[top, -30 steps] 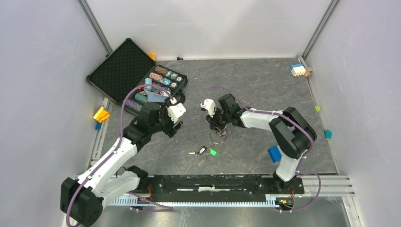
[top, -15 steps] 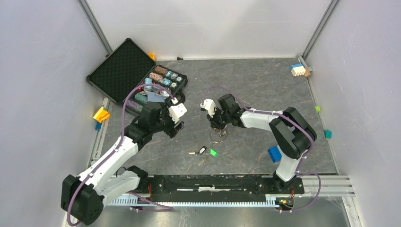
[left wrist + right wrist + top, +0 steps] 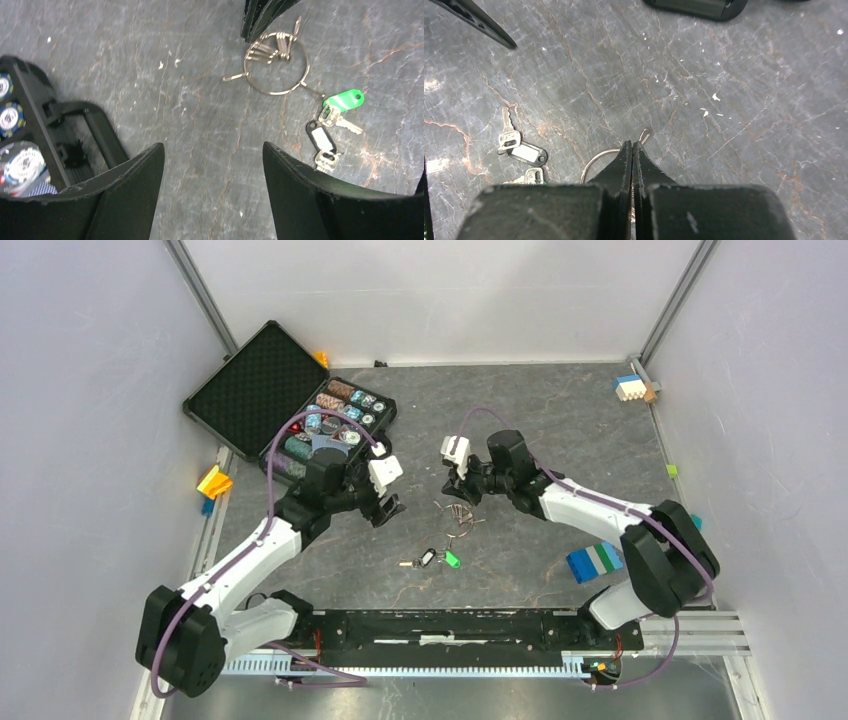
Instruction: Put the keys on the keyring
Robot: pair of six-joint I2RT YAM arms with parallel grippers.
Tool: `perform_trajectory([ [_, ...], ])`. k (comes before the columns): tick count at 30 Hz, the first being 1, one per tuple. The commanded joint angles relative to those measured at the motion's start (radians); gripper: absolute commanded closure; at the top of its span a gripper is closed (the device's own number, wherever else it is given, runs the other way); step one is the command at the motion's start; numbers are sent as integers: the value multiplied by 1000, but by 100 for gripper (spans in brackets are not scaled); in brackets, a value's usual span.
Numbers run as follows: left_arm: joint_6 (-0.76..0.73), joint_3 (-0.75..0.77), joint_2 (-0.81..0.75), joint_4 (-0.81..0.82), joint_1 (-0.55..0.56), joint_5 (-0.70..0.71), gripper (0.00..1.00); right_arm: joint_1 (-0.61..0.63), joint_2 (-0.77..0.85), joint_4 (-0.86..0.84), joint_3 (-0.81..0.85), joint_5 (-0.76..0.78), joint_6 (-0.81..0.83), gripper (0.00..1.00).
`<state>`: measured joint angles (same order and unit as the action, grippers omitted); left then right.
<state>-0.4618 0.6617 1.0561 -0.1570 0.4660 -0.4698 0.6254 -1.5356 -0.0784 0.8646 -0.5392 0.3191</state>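
This is a robotics lab test cell. Plain pale wall panels (image 3: 90, 440) set in bare aluminium posts (image 3: 205, 295) box in a dark, stone-patterned tabletop (image 3: 560, 430). A left arm (image 3: 250, 565) and a right arm (image 3: 590, 505), both white and black, are bolted to a metal rail (image 3: 450, 625) at the near edge, trailing purple cables (image 3: 275, 455). Coloured toy blocks (image 3: 594, 562) and an open black case (image 3: 255, 390) of poker chips (image 3: 330, 420) lie about.

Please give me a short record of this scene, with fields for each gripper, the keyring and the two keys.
keyring: lying on the table
left gripper: open, empty, above the table
right gripper: shut well above the keyring; grip unclear
green key: on table near keyring, not threaded
black key: beside green key, not threaded
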Motion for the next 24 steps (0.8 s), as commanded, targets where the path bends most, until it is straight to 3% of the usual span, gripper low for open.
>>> perform_trajectory([
  [1, -29, 24, 33, 123, -4, -124, 22, -8, 64, -97, -33, -34, -13, 100],
  [3, -21, 46, 46, 99, -3, -114, 22, -2, 36, -61, -7, 20, -2, 98],
  [9, 32, 10, -8, 26, -7, 3, 21, 48, -124, 37, 92, 152, 15, 69],
  [15, 30, -50, -117, -99, -37, 102, 19, 110, -211, 48, 126, 250, 28, 61],
  [24, 24, -117, -198, -129, -48, 121, 18, 132, -275, 75, 176, 331, 31, 60],
])
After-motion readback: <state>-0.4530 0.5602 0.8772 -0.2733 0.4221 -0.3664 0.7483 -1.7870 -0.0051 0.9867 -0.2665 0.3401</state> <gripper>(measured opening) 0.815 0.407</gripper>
